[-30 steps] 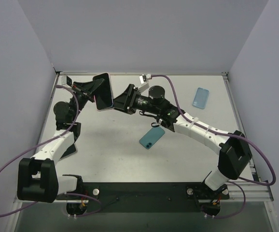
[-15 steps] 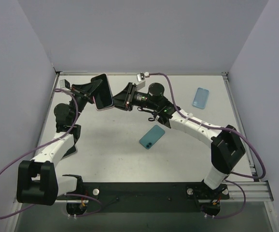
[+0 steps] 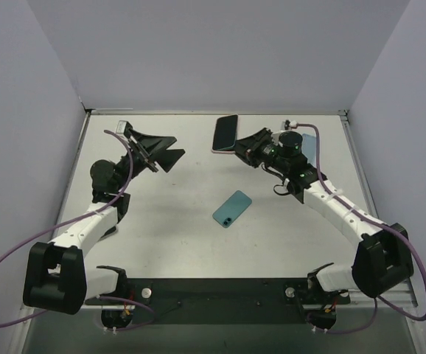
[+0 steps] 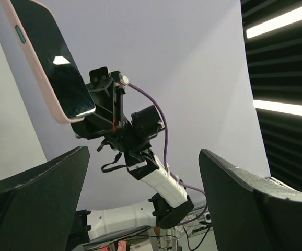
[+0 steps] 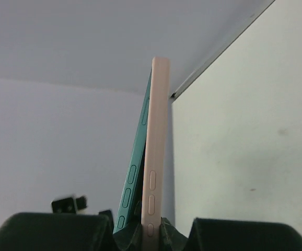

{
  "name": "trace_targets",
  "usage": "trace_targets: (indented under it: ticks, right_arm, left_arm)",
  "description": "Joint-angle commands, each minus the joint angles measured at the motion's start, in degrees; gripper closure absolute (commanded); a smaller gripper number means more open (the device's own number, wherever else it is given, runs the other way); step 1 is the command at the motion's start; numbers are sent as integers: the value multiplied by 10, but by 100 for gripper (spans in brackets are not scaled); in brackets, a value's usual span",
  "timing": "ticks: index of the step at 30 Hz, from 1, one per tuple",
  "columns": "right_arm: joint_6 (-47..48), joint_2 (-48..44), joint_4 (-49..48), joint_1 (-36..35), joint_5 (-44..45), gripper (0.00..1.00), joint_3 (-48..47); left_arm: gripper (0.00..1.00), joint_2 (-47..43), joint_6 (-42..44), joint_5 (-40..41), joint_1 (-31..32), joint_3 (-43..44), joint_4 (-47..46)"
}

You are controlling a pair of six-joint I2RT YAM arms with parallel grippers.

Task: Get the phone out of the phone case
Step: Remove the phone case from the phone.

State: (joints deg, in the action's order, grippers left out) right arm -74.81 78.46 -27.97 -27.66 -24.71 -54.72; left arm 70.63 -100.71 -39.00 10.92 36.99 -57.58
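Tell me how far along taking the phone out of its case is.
Done: one end of the phone is out of its pink case; the other end is still in it. In hand: the right gripper holds the partly cased phone; the left gripper is open, empty. Left: pulling the phone out.

The phone case [image 5: 155,146] pinched in the right gripper [image 3: 242,146] is pale pink, and the phone [image 5: 134,180] in it shows a teal edge and a glossy black screen. On the near side of that gripper, a teal handset [image 3: 231,209] lies on the off-white table [image 3: 169,236].
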Motion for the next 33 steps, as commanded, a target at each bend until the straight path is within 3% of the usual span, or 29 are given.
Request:
trace_targets:
  ticks: [1,3,6,7,12,14,15,17,18,27,30,33]
  right_arm:
    - [117,-75,136,36,75,100,-18]
    - [235,-87,283,33,125,100,-64]
    - [333,-90,429,16,244,100,-114]
    - [386,-88,455,5,307,100,-121]
    - [461,-74,547,-22,439,100,-99]
    - [473,-68,549,-32,478,100,-73]
    - [473,-66,546,-33,488,100,-63]
    - [496,-63,515,-33,492,100,-11]
    - [501,-59,480,-28,485,100,8]
    - [505,9,434,-20,433,100,66]
    - [506,28,425,-13,423,95,74]
    - [499,37,410,-8,421,81,89]
  left_arm:
    - [3,14,22,-37,3,8,-35]
    - [2,19,21,-41,2,0,-40]
    - [3,21,30,-44,2,-10,-32]
    - [2,22,32,-44,2,-11,-29]
    - [2,21,73,-49,7,0,29]
    - [3,14,110,-49,11,11,110]
    - [3,10,173,-49,21,42,169]
    - [3,2,256,-32,36,85,372]
    - [3,1,302,-7,52,99,406]
    - [3,10,266,-5,64,76,366]
    - [3,10,271,-5,63,77,373]
    - [3,8,280,-5,63,80,386]
